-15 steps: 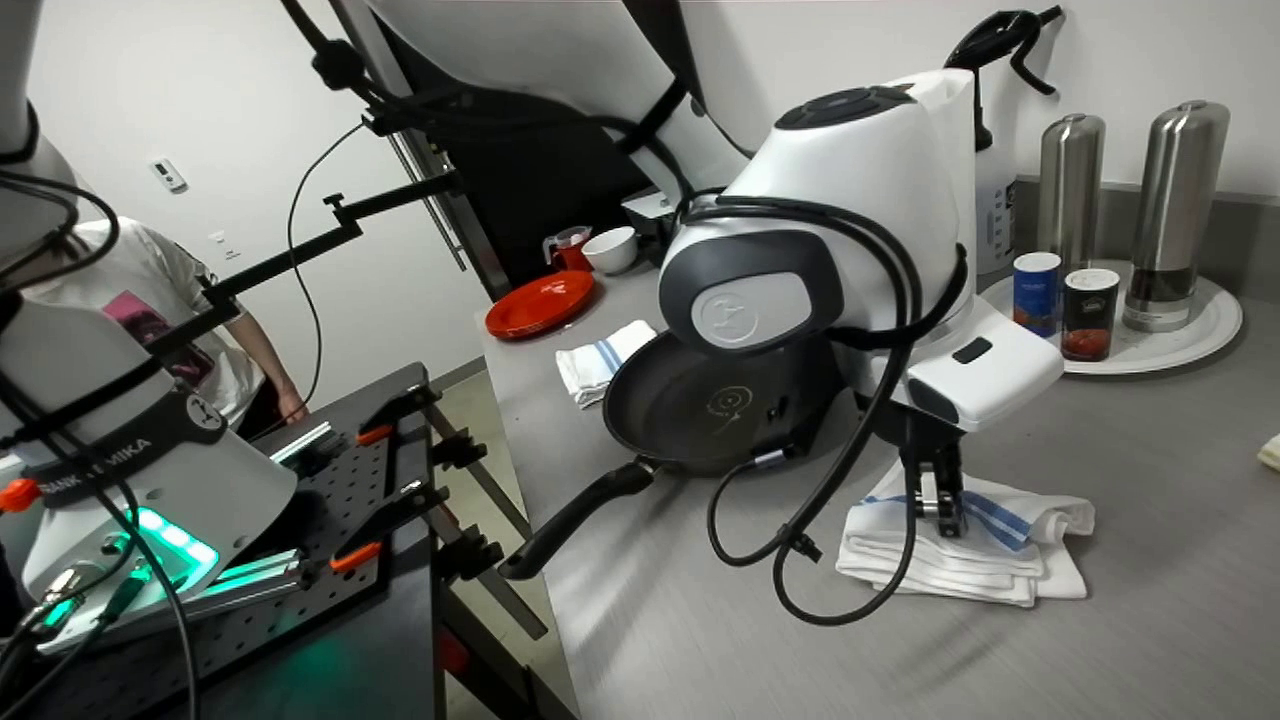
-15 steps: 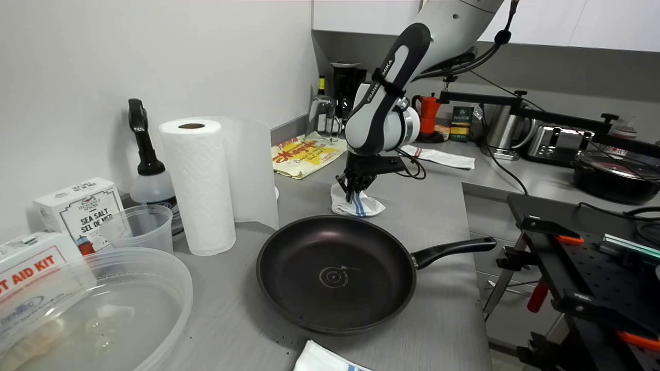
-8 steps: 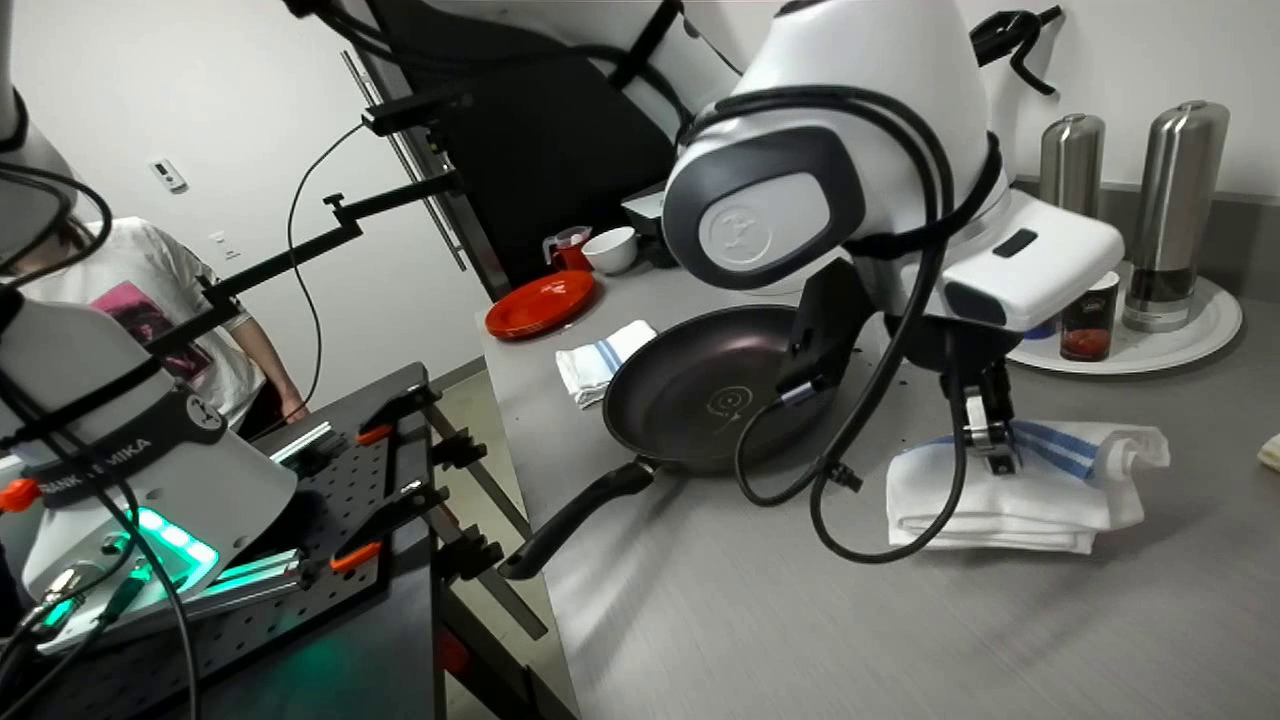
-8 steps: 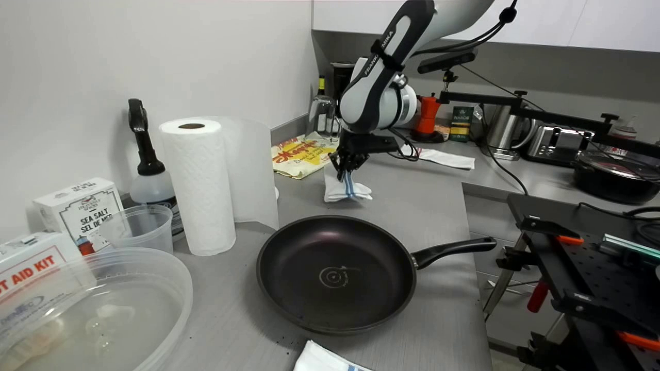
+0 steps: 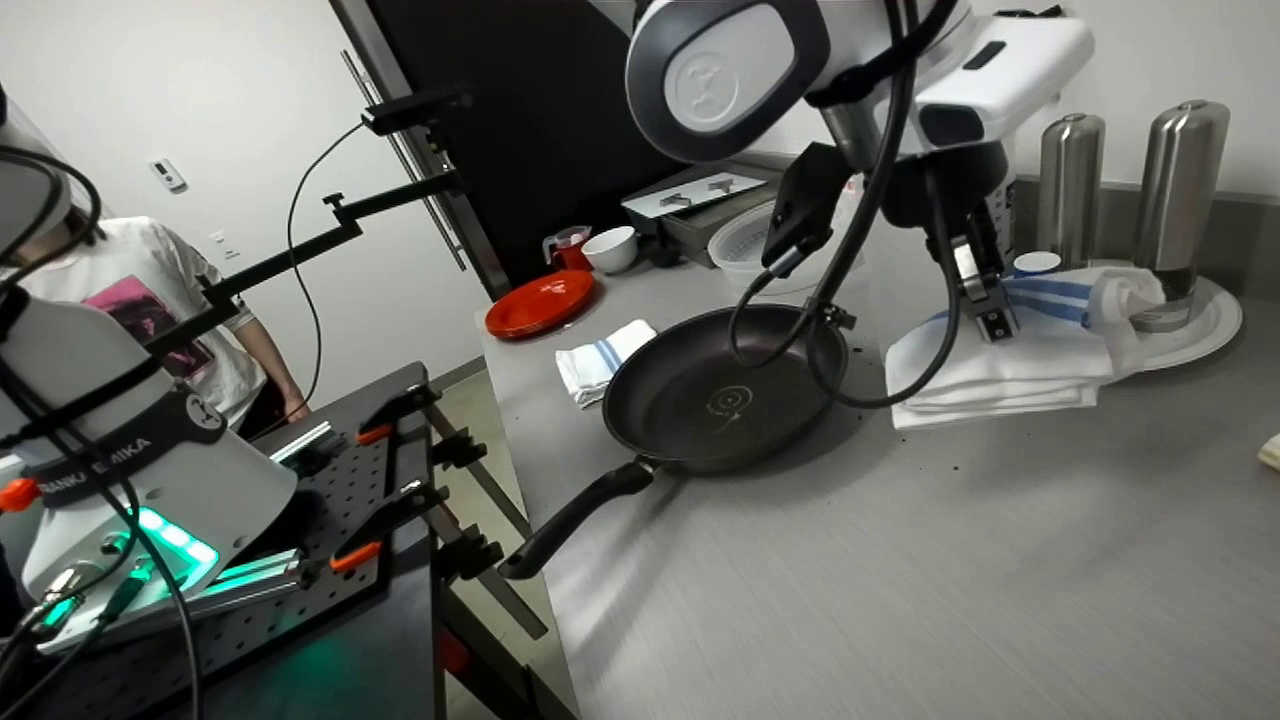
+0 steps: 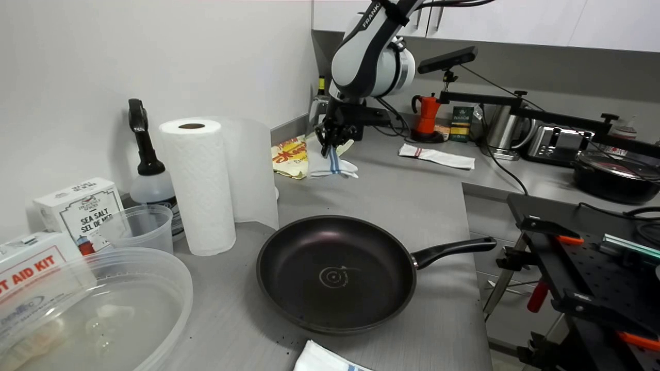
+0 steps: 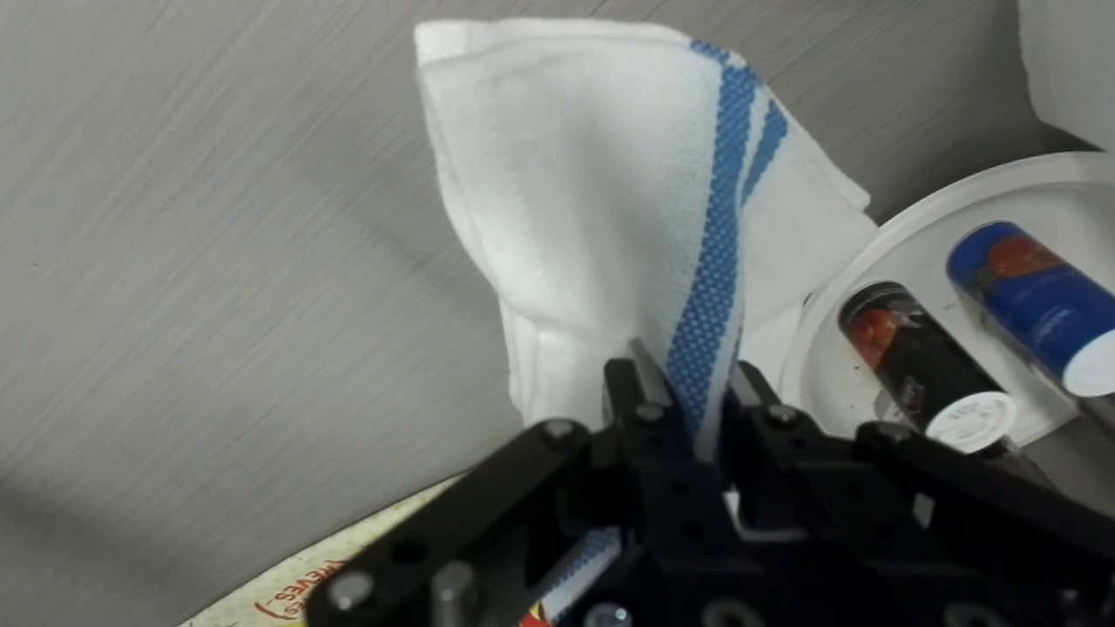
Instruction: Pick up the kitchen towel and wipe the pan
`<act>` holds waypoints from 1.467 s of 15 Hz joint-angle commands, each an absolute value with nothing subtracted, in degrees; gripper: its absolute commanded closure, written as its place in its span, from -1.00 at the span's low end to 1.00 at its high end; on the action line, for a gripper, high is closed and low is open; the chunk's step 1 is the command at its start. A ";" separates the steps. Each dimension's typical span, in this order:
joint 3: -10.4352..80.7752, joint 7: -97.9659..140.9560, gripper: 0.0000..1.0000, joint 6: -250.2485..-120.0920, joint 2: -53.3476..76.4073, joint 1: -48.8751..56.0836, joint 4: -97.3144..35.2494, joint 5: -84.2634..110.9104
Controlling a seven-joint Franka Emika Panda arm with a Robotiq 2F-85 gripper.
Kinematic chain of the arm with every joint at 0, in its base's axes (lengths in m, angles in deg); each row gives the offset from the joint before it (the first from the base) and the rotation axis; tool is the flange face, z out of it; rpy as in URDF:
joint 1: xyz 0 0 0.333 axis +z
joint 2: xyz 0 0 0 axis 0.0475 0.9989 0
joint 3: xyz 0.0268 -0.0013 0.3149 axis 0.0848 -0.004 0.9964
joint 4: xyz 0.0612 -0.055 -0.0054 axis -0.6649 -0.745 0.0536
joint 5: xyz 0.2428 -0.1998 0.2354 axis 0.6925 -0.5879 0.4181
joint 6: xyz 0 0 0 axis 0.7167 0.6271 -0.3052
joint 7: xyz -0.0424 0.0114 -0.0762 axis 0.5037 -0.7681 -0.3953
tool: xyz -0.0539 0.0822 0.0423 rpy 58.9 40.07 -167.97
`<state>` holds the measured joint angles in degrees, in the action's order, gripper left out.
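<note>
Gripper (image 7: 695, 373) pinches kitchen towel (image 7: 584, 183), partly hiding it; pan (image 5: 690, 400) partly behind cable (image 5: 884, 175).

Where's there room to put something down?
The biggest bare patch of counter is between pan and red-striped cloth, though the gripper holds the towel over part of it. A narrower strip separates pan and big plastic tub. Along the wall it's crowded: paper roll, spray bottle, salt box.

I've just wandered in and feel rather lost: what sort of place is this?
Most likely a kitchen, though whether a home's, an office's or a lab's I cannot tell. The black frying pan, the toaster and the box labelled sea salt all suggest cooking.
</note>
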<state>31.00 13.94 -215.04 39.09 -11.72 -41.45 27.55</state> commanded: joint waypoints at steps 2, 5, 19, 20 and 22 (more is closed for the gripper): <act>32.94 15.41 0.93 -214.72 31.32 -9.15 -51.17 27.87; 35.34 16.46 0.93 -213.84 28.29 -8.42 -55.39 28.21; 43.27 17.98 0.93 -210.45 26.09 -3.32 -66.12 28.72; 43.77 18.01 0.93 -210.58 26.14 -2.80 -66.76 28.76; 44.78 17.98 0.93 -210.58 26.29 -1.87 -67.73 28.92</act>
